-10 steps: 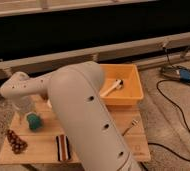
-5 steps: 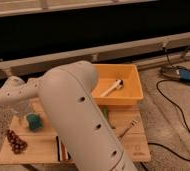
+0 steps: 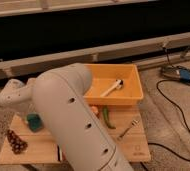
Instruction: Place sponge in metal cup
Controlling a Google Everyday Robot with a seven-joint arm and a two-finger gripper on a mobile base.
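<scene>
The teal-green sponge [image 3: 34, 121] lies on the left part of the wooden table [image 3: 133, 147]. My big white arm [image 3: 73, 120] sweeps from the bottom of the camera view up and to the left, and its end [image 3: 12, 96] hangs just above and left of the sponge. The gripper [image 3: 23, 111] is at that end, close over the sponge and mostly covered by the arm. The metal cup is hidden or out of view.
An orange bin [image 3: 130, 95] with a white utensil [image 3: 111, 89] stands at the table's back. A green pepper [image 3: 106, 117], a fork [image 3: 128, 129] and a dark brown knobbly object [image 3: 16, 141] lie on the table. A cable and blue device [image 3: 180, 75] are on the floor at right.
The arm has moved only a little, slightly lower, covering about the same part of the table. Its end has stayed over the sponge, which has not moved.
</scene>
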